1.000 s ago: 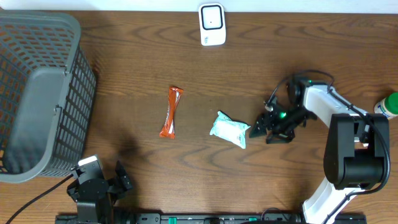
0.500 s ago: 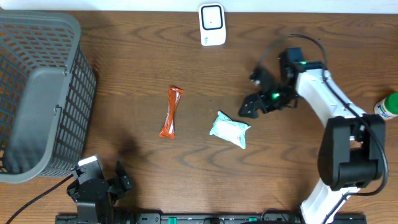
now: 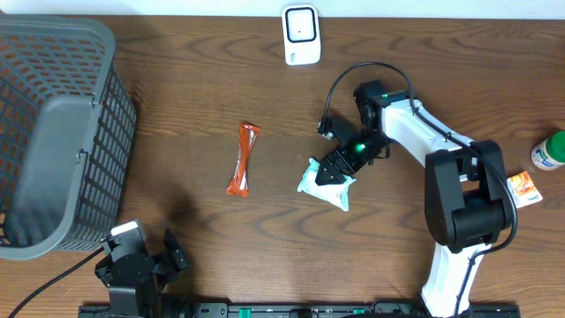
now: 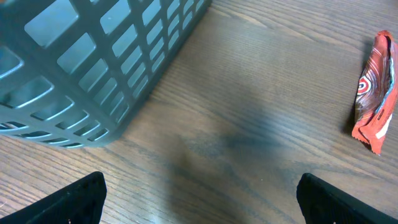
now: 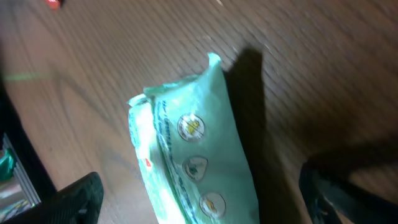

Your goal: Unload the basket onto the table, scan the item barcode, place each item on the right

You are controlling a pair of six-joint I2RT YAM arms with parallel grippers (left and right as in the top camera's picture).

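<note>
Teal packet (image 3: 328,189) flat on the wooden table (image 3: 194,79), a little right of centre, long axis slanting from upper left to lower right in the overhead view. Seen from the right wrist: one crimped end pointing away, three small round emblems in a row down the face, a dark shadow along the right side.

Right gripper (image 3: 336,170) directly over the packet's upper edge, reaching in from the right, a green light glowing on its body. Jaws spread wide, dark fingertips (image 5: 78,196) at the two lower corners of the wrist view, packet lying between them and touching neither as far as can be seen. Nothing gripped.

Left gripper (image 4: 199,198) raised above the front left of the table, gaping just as wide, fingers (image 4: 74,196) far apart with only bare wood between. Holding nothing. Facing a corner of the grey mesh basket (image 4: 93,68) and, off to the right of its view, the orange-red snack wrapper (image 4: 375,93).

White scanner (image 3: 300,35) at the back edge, near the middle, well apart from the packet. Snack wrapper to the left of the packet, near but not touching, twisted at its middle. Basket filling the far left. Green-capped bottle (image 3: 549,150) and small orange sachet (image 3: 523,187) at the far right, out to the right of the right arm's elbow.
</note>
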